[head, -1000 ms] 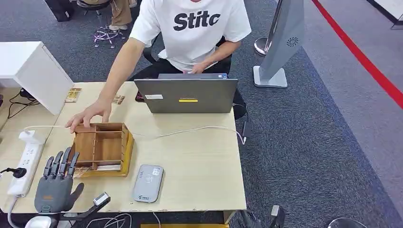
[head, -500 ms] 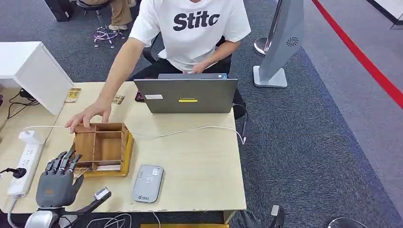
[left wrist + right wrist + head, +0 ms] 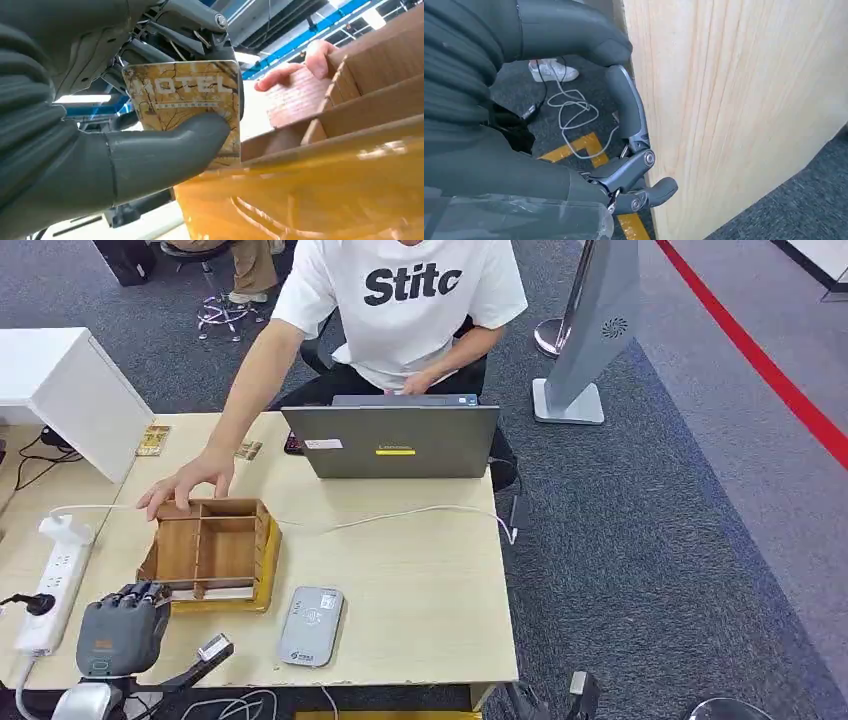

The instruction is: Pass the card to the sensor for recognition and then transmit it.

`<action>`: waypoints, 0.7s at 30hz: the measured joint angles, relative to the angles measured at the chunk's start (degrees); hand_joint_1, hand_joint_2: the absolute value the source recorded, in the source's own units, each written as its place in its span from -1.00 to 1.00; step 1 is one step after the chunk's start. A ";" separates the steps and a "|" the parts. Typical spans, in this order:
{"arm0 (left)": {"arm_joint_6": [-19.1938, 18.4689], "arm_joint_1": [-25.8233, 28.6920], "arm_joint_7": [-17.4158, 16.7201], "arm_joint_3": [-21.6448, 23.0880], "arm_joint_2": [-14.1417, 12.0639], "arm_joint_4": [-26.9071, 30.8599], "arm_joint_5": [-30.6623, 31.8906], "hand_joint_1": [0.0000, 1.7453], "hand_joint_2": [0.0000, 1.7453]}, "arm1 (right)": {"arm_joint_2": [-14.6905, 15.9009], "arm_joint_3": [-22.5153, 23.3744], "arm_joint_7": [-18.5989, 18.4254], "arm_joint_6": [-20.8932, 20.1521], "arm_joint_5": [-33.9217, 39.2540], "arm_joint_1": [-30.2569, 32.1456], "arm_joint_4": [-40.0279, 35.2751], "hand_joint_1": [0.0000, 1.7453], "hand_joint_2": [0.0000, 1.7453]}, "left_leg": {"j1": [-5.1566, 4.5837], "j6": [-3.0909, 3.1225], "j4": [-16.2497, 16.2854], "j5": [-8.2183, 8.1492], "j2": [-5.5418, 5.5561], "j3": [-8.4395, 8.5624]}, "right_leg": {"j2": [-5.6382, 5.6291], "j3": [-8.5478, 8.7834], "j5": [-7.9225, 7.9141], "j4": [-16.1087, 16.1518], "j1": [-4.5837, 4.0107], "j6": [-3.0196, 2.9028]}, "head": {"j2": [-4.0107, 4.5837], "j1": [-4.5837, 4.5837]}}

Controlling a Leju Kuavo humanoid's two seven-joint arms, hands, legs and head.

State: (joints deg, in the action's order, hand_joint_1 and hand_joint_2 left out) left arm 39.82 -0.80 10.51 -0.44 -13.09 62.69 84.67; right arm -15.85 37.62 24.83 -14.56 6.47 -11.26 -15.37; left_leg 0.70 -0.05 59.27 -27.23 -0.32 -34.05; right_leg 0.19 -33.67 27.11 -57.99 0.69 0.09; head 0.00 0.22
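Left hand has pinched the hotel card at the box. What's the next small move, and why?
Probably lift the left hand clear of the wooden box, then carry the card toward the grey sensor. The thumb already presses the card against the fingers, and the sensor lies beside the box.

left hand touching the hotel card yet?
Touching. The left wrist view shows the left hand pinching the card, thumb pressed on its face and fingers behind it.

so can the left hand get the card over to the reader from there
Probably yes. The left hand already pinches the hotel card at the wooden organizer's near corner, and the grey reader lies close by on the table, with bare tabletop between them.
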 joint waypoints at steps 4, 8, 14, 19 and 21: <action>-0.11 -1.23 -0.04 -0.46 -0.06 6.60 -3.04 1.00 1.00 | 0.00 -0.22 0.00 0.74 0.50 -0.01 0.00 -1.00 1.00 | 0.01 -0.02 0.01 0.02 0.08 -0.03 | 0.08 0.00 0.00 0.00 -0.01 0.00 | 0.00 0.00; -1.53 -3.62 -0.74 -0.63 -0.94 12.78 -4.92 1.00 1.00 | 0.00 -0.39 -0.02 1.22 0.79 -0.06 0.00 -1.00 1.00 | 0.01 -0.02 0.00 0.02 0.07 -0.01 | 0.08 0.04 -0.02 -0.03 0.00 0.00 | 0.00 -0.02; -1.22 -4.21 -0.81 -0.66 -1.42 16.68 -5.22 1.00 1.00 | 0.00 -0.55 -0.02 1.20 0.87 -0.05 0.00 -1.00 1.00 | 0.01 -0.02 0.01 0.02 0.07 -0.01 | 0.06 0.03 -0.01 -0.03 0.00 0.00 | 0.00 -0.02; -1.03 -4.59 -0.83 -0.68 -1.51 17.70 -5.29 1.00 1.00 | 0.00 -0.57 -0.02 1.20 1.01 -0.06 0.00 -1.00 1.00 | 0.01 -0.02 0.00 0.02 0.07 -0.01 | 0.06 0.03 -0.01 -0.03 0.00 0.00 | 0.00 0.00; -0.87 -4.76 -0.90 -0.68 -1.55 18.12 -5.64 1.00 1.00 | 0.00 -0.57 -0.07 1.20 1.01 -0.07 0.00 -1.00 1.00 | 0.01 -0.02 0.01 0.02 0.07 -0.01 | 0.06 0.02 -0.01 -0.03 0.00 0.00 | 0.00 0.00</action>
State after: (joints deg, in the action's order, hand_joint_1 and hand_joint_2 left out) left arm 38.95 -5.56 9.62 -1.11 -14.64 80.81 79.03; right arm -15.85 37.05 24.76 -13.35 7.48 -11.33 -15.37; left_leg 0.71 -0.08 59.28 -27.21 -0.24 -34.06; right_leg 0.25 -33.64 27.10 -58.02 0.69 0.09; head 0.00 0.22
